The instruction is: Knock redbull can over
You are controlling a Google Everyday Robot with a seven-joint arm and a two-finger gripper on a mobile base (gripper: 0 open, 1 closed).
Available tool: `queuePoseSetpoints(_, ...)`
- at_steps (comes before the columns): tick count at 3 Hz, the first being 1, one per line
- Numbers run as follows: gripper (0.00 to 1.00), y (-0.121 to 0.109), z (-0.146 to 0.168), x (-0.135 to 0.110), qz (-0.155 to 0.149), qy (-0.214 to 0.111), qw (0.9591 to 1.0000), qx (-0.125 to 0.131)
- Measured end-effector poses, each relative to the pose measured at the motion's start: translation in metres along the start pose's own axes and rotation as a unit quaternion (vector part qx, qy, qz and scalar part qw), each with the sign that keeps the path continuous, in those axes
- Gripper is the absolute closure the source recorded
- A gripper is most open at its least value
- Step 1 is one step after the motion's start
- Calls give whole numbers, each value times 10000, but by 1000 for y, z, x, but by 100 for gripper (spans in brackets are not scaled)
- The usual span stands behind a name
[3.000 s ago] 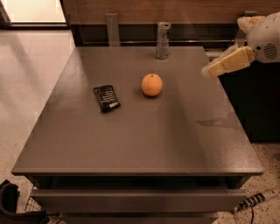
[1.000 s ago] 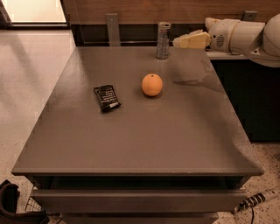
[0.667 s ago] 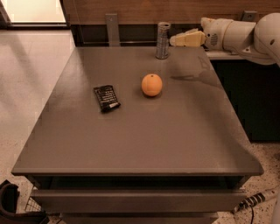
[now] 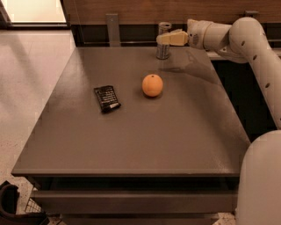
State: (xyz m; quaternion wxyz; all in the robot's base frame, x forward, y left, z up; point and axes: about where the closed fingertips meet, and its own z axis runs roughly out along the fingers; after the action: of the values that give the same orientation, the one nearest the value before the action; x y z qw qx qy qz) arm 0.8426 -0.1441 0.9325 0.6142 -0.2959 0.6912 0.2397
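You had the gripper [image 4: 161,39] at the far edge of the table [image 4: 131,145], crossing the redbull can [image 4: 163,52] and hiding its middle band; its markings were too dim to read. The arm [image 4: 259,52] was cut off by the right edge.

outstretched arm [image 4: 252,44], jaws level, far back

Grey table [image 4: 131,145], pale floor [image 4: 30,79], wood wall [image 4: 131,6].
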Motion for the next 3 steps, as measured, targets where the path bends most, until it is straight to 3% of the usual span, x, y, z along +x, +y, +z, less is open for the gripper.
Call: queuePoseSetpoints(3, 0, -1, 35, 23, 253, 0, 9996, -161)
